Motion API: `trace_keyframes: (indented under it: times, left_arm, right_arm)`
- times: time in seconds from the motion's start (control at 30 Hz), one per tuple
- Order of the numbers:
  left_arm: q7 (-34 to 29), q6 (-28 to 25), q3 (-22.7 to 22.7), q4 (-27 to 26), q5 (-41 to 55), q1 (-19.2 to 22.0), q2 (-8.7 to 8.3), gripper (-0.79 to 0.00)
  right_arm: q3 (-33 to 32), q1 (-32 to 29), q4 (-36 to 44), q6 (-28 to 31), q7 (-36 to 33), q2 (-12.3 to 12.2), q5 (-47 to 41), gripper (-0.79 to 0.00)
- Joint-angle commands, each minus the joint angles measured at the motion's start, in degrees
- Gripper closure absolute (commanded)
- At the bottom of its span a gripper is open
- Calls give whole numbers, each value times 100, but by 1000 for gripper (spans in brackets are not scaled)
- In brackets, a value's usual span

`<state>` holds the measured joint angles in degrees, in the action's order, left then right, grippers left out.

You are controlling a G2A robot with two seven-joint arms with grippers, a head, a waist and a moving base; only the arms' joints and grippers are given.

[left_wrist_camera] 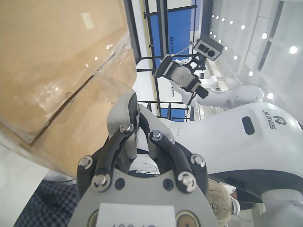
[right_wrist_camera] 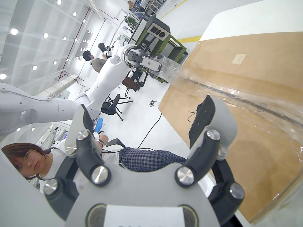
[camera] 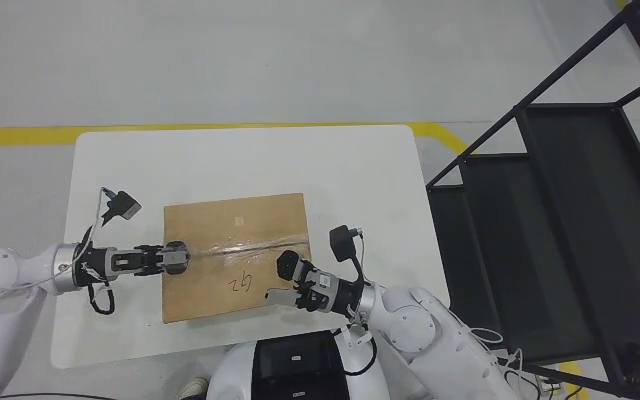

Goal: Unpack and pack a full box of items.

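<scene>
White table (camera: pixel 380 170): one.
Cardboard box (camera: pixel 240 225): flat at table centre, flaps closed.
Clear tape (camera: pixel 250 246): runs along the box's top seam, its end lifted at the left edge.
Left gripper (camera: pixel 178 257): at that edge, clenched on the loose tape end.
Right gripper (camera: pixel 283 281): released, fingers spread, over the box's near right part.

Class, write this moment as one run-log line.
box: on table, flaps closed | left hand: shut on tape at box edge | right hand: open over box
</scene>
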<state>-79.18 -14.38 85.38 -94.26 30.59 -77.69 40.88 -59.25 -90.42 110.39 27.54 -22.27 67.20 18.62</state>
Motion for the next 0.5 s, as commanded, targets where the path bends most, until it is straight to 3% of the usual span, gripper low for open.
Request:
trace_keyframes:
  times: [0.0, 0.47]
  left_arm:
    - [47, -63, 14, -45, 141, -9, 11, 0]
    - [-484, -424, 343, 76, 653, -165, 2, 0]
  right_arm:
    - [7, 9, -2, -28, -2, -1, 9, -785]
    - [83, 89, -34, -130, 27, -3, 29, -785]
